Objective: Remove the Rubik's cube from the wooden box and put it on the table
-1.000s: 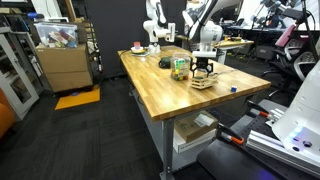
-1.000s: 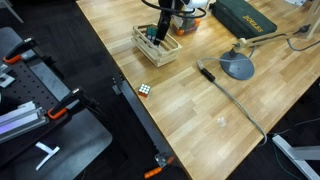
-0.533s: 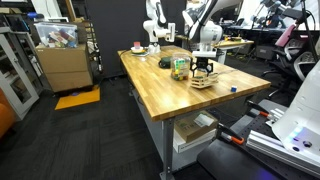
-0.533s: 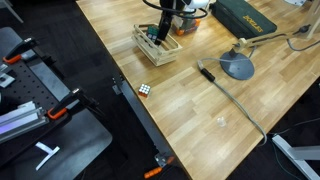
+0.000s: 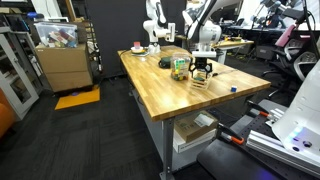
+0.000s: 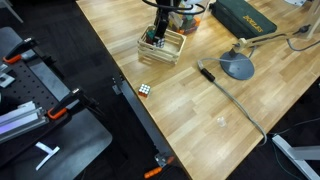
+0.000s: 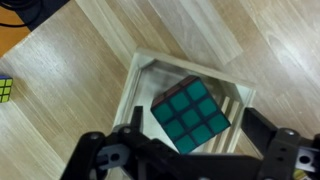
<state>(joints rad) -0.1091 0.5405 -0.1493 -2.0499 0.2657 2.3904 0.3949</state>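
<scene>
The Rubik's cube [image 7: 195, 116] lies visible in the wooden box [image 6: 165, 55] on the worktop [image 6: 200, 110] in the second exterior view, the claw [image 6: 157, 37] above. Wrist view: green face up, jaws spread astride it, apparently to grasp.

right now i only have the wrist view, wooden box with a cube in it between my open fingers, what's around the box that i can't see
observer: In an exterior view, a green-and-yellow container stands near the wooden box. I cannot tell whether they touch.
operator: ok, where's free table to set the cube in the box down
observer: The table is bare wood between the box and its near edge, apart from a second small cube close to that edge.
operator: anything else on that side
observer: A grey disc lies further along the table, with a long thin cable beside it.
</scene>
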